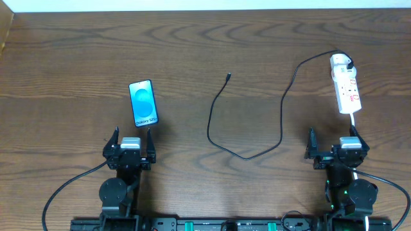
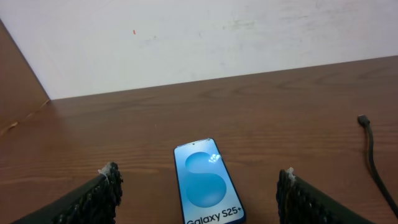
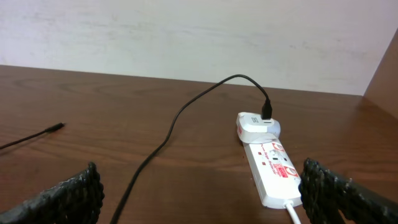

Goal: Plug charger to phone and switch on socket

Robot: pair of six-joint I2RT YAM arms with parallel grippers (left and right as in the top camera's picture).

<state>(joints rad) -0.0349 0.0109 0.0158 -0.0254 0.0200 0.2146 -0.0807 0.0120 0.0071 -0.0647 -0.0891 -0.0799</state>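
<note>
1. The left gripper (image 1: 132,135) is raised at the near edge of the brown wood-grain table (image 1: 77,51). Its two black ribbed fingers (image 2: 102,196) are spread wide apart and hold nothing.
2. The slim rectangular phone (image 1: 142,102), black-edged with a lit blue-cyan screen and black lettering, lies flat and face up just beyond the left gripper. In the left wrist view its near end lies between the two fingers, touching neither.
3. The right gripper (image 1: 334,136) is raised at the near edge on the right side. Its fingers are also parted fully and it is empty.
4. The long narrow white power strip (image 1: 349,93), marked with small red switch symbols, lies flat just beyond the right gripper, running away from it. A thin white cord (image 1: 353,119) leaves its near end.
5. A white block adapter (image 1: 340,63) is plugged into the far end of the power strip.
6. The thin black charger cable (image 1: 282,109) rises from the adapter, arcs left, drops toward the near edge, loops at mid-table and climbs again.
7. Its small black plug tip (image 1: 229,76) lies loose on the wood near the table's centre, well apart from the phone, to the phone's right.
</note>
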